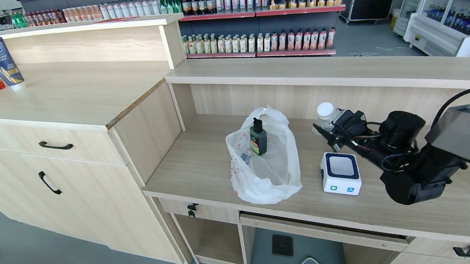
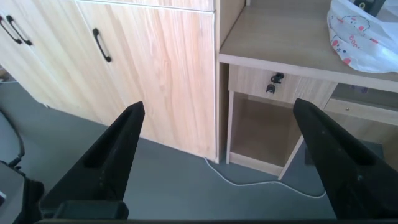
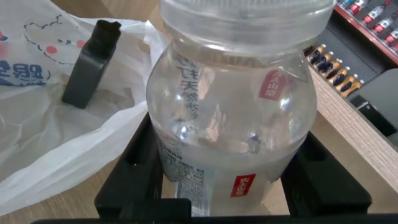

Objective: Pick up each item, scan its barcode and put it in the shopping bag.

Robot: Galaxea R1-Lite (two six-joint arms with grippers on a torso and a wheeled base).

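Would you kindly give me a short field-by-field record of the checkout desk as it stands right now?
bag: white shopping bag open on the desk, dark bottle upright inside
scanner: on the desk beside the bag, on the robot's right
right gripper: shut on a clear bottle with a white cap, behind the scanner
left gripper: open, above desk height beside the cabinet, above the floor
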